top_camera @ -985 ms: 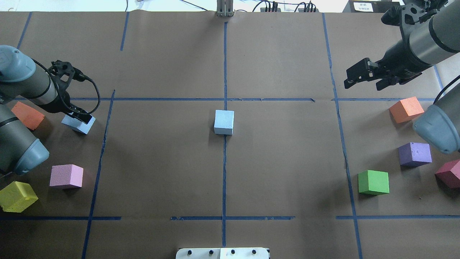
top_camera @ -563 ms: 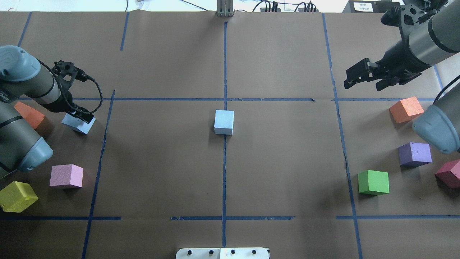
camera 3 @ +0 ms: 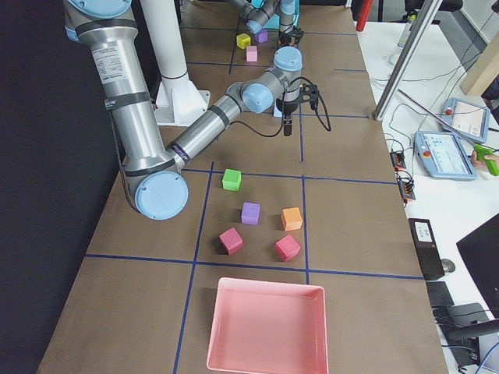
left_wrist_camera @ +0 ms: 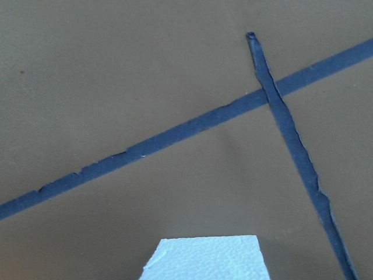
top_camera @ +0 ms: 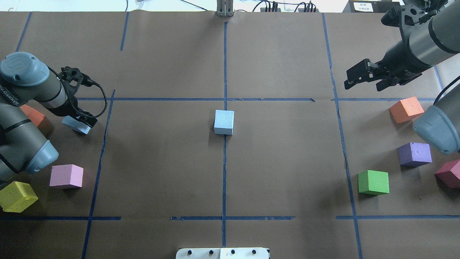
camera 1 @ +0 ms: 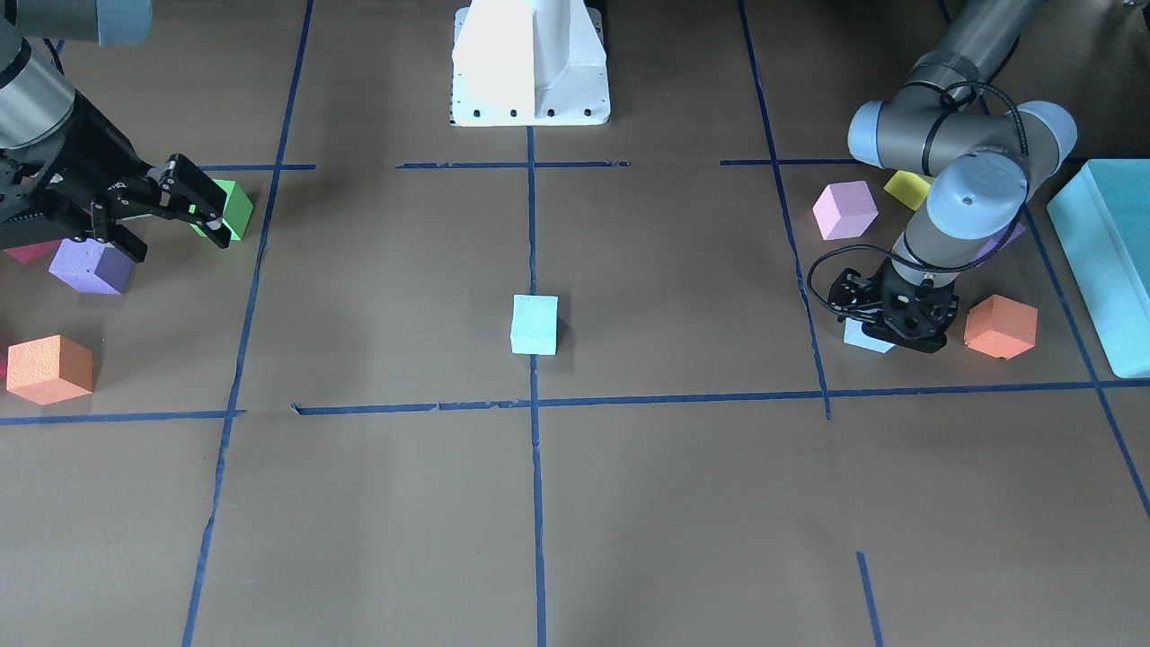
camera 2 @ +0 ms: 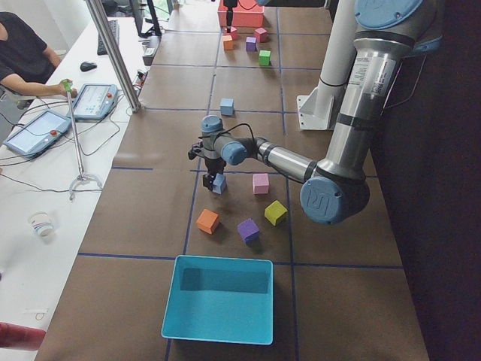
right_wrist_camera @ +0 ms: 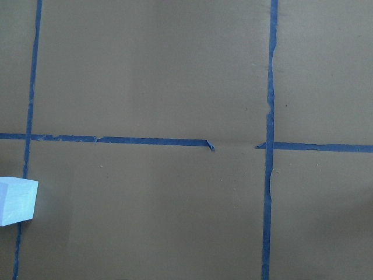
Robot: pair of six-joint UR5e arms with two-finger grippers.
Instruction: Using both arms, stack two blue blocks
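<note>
One pale blue block [top_camera: 224, 122] stands alone at the table's centre, on the middle tape line, beside the crossing; it also shows in the front view [camera 1: 534, 324] and at the left edge of the right wrist view [right_wrist_camera: 16, 201]. The other blue block [top_camera: 72, 125] lies on the table at the left. My left gripper [top_camera: 83, 120] is down over it, open, jaws either side, hiding much of it [camera 1: 862, 338]. Its top shows at the bottom of the left wrist view [left_wrist_camera: 204, 258]. My right gripper [top_camera: 346, 81] is open and empty, held above the table at the far right.
Orange [top_camera: 31, 114], pink [top_camera: 66, 176] and yellow [top_camera: 16, 196] cubes lie around my left arm. Orange [top_camera: 406, 109], purple [top_camera: 415, 154], green [top_camera: 373, 182] and red [top_camera: 449, 173] cubes lie on the right. A teal box [camera 1: 1110, 261] stands at the left end, a pink tray [camera 3: 269, 327] at the right end.
My left arm has moved down, and its gripper now covers more of the left blue block, which has not moved. The right arm has barely moved.
</note>
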